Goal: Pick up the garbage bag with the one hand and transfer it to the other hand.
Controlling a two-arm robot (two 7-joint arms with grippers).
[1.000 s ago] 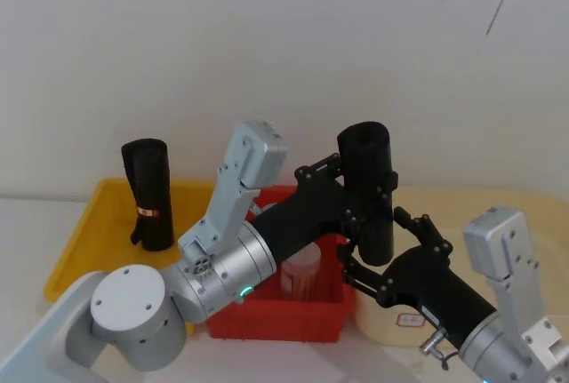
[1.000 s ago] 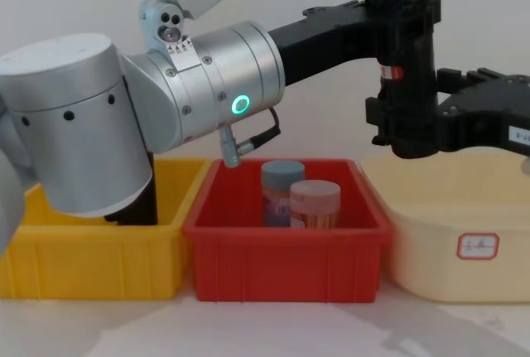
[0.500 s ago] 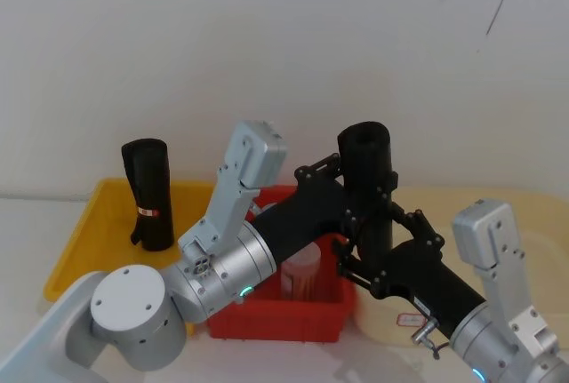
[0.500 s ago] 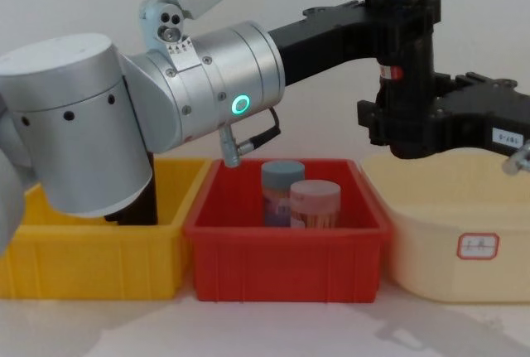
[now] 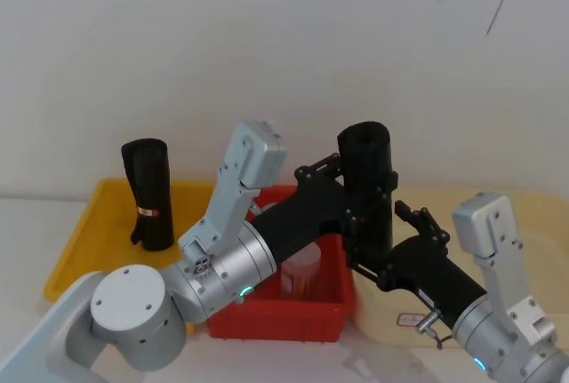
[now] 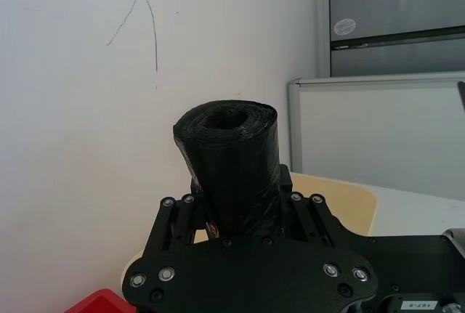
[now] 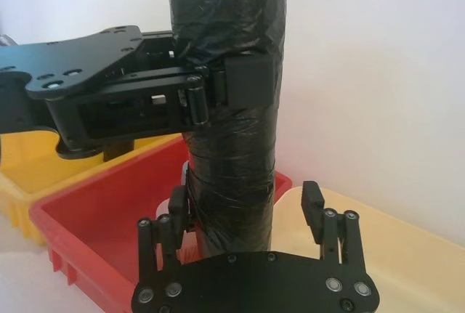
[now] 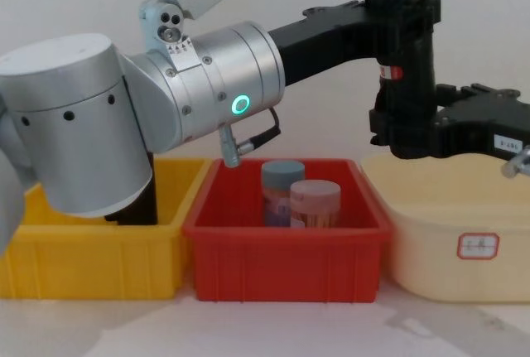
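I've got the left tool [image 5: 358,198] out across the middle. Its black forearm reaches forward and up from the silver wrist with the green ring [image 8: 240,106], and its fingers are clamped tight on the garbage bag [image 5: 365,165] around mid-height. The bag stands upright in that grip, lifted well above the red bin [image 8: 286,245]. Its open top end pokes up past the left tool, and the red label band [image 8: 387,69] sits just under it. From the other side my right tool [image 7: 245,195] comes in level, below the left tool, straddling the bag's lower part. Its fingers are spread: one finger [image 7: 176,208] is close against the black plastic and the other [image 7: 314,198] stands off with a clear gap, so it grips nothing. Under both tools, two pastel-lidded jars [image 8: 313,200] sit in the red bin, and the cream tub [image 8: 431,241] lies beneath the right tool's arm. Off behind the left arm, a second black roll [image 5: 148,195] stands in the yellow bin [image 5: 76,241].
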